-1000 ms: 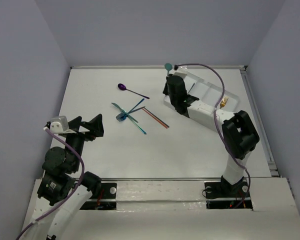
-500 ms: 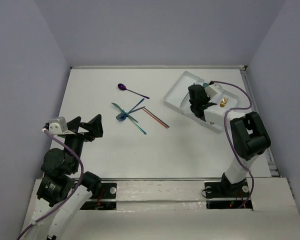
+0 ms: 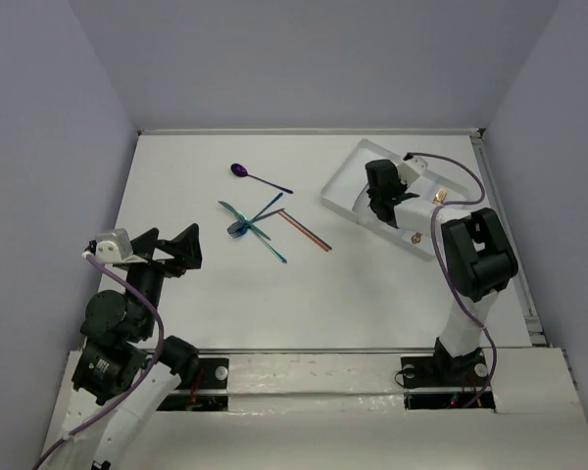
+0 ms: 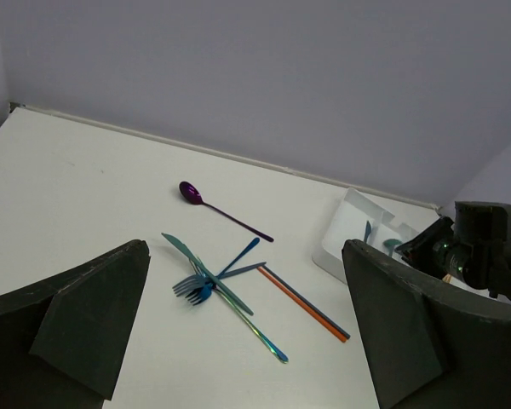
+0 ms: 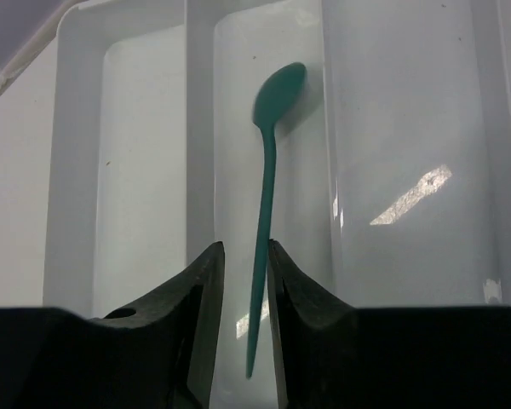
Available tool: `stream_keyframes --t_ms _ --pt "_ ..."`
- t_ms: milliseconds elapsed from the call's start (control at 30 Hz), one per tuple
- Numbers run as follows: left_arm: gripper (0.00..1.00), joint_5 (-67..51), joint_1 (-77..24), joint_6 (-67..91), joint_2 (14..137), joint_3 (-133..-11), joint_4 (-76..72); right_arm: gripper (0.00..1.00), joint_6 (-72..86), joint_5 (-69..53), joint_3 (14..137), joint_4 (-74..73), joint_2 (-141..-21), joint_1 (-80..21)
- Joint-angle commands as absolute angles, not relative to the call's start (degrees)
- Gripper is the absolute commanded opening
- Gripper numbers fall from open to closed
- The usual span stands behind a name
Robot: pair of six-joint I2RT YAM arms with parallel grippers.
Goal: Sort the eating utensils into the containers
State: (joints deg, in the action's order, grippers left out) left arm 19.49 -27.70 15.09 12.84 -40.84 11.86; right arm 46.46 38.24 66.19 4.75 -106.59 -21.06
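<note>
A teal spoon (image 5: 266,170) lies lengthwise in a narrow compartment of the white tray (image 5: 200,128), bowl at the far end. My right gripper (image 5: 245,256) sits low over it, jaws slightly apart, the handle loose between the fingers (image 5: 206,281). In the top view the right gripper (image 3: 380,201) is over the tray (image 3: 348,181). A purple spoon (image 3: 240,170), crossed teal and blue forks (image 3: 243,227) and a red-orange stick (image 3: 309,232) lie on the table. My left gripper (image 3: 171,247) is open and empty, near and left of them.
A gold piece (image 3: 438,199) lies in the tray's right side. The tray stands at an angle at the back right. In the left wrist view the forks (image 4: 192,285) and stick (image 4: 302,302) lie between the wide-open fingers, with the tray (image 4: 341,234) behind.
My right gripper carried the teal spoon from above the tray's far corner down into the tray, where the spoon now lies in a compartment. The left arm has not moved.
</note>
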Motion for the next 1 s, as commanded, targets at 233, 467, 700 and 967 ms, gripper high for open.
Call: stream_keyframes --t_ms 233,467,700,967 --pt "0.99 19.2 -27.5 14.7 12.7 -40.7 9.3 0.45 39.0 30.5 67.5 8.1 -104.3 -21.1" --pt "0.99 19.2 -27.5 14.7 13.4 -40.7 9.3 0.44 20.6 17.5 68.7 12.5 -102.0 -30.1" --pt "0.99 19.2 -27.5 14.7 13.9 -40.7 9.2 0.21 10.3 3.1 81.5 3.9 -111.3 -40.9" --pt "0.99 19.1 -27.5 14.7 14.0 -40.8 9.2 0.36 3.9 -6.1 99.4 -6.7 -124.7 -46.3"
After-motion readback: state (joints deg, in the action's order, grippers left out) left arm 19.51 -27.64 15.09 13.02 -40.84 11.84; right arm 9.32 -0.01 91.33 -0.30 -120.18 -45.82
